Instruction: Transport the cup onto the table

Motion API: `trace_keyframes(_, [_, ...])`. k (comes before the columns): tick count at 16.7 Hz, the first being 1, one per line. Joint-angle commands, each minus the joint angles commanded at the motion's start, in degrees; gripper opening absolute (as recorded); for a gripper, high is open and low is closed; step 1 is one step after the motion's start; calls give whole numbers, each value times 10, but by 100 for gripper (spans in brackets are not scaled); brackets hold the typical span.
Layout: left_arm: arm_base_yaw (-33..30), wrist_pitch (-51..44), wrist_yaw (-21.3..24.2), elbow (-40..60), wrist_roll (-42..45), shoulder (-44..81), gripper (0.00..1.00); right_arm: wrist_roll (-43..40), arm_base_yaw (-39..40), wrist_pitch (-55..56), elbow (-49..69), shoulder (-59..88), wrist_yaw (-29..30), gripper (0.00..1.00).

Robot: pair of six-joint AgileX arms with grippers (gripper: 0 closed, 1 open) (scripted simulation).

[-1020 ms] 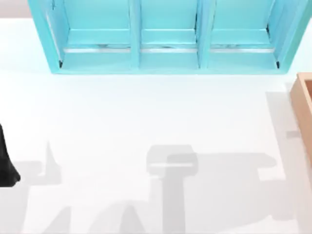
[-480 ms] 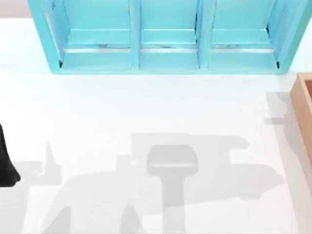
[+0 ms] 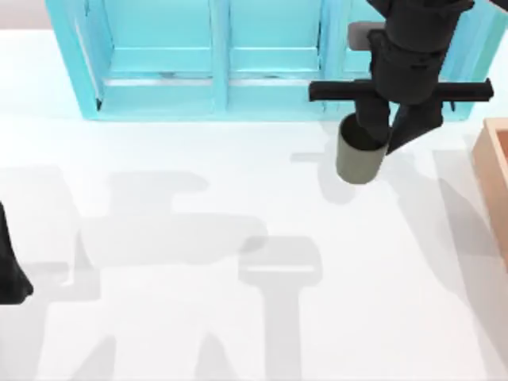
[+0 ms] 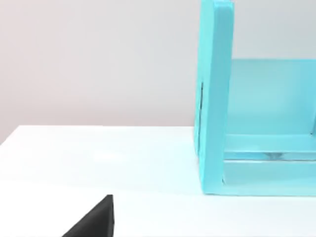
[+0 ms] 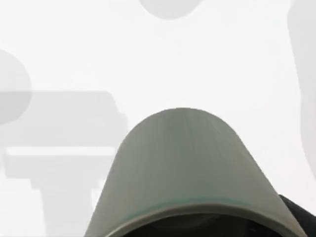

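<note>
Having just swung in before the shelf (image 3: 270, 71), the right gripper (image 3: 381, 131) carries the cup (image 3: 359, 159) pinched in its jaws, not yet set on the surface (image 3: 198, 206).

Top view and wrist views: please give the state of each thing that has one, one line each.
cup: upright, held at its rim, in front of the shelf.
right gripper: shut on the cup.
left arm: parked at the table's left edge.
shelf unit: standing at the back of the table.
</note>
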Motion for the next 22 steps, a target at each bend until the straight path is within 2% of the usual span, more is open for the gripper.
trace_keyframes(4, [0,0,0,0,0,0,100,89,88,-20,97,75,1,0])
trace_keyframes(9, [0,0,0,0,0,0,100,102,100,-23,109,86,1,0])
trace_keyframes(12, [0,0,0,0,0,0,100,103,99,-11,98,85,0,0])
trace_keyframes(19, [0,0,0,0,0,0,100,111,109,114,-23,91,1,0])
trace_keyframes(22, [0,0,0,0,0,0,100,112,110,120,-29,91,1,0])
